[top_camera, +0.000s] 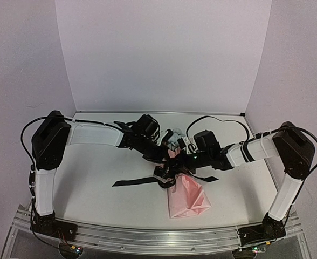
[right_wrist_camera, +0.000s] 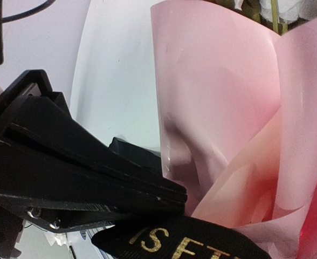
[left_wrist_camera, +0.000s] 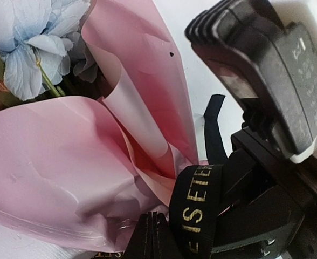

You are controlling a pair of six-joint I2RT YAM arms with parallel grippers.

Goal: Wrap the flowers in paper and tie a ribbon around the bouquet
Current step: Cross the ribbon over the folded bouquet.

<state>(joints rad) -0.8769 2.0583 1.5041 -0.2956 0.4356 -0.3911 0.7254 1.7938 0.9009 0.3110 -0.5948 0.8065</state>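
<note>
Bouquet point(top_camera: 184, 197): cone of glossy, creased pink paper point(right_wrist_camera: 218, 108), centre of table point(top_camera: 94, 178), pale blue blooms point(left_wrist_camera: 23, 54) at 12 o'clock end. Ribbon point(left_wrist_camera: 197, 208): black satin, gold-lettered, pinched in closed left gripper point(left_wrist_camera: 193, 245). Right gripper point(top_camera: 183, 168): closed; hold unclear.

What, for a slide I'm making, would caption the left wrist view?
Gold-lettered black ribbon beside the pink paper, with pale blue flowers showing at upper left.
</note>
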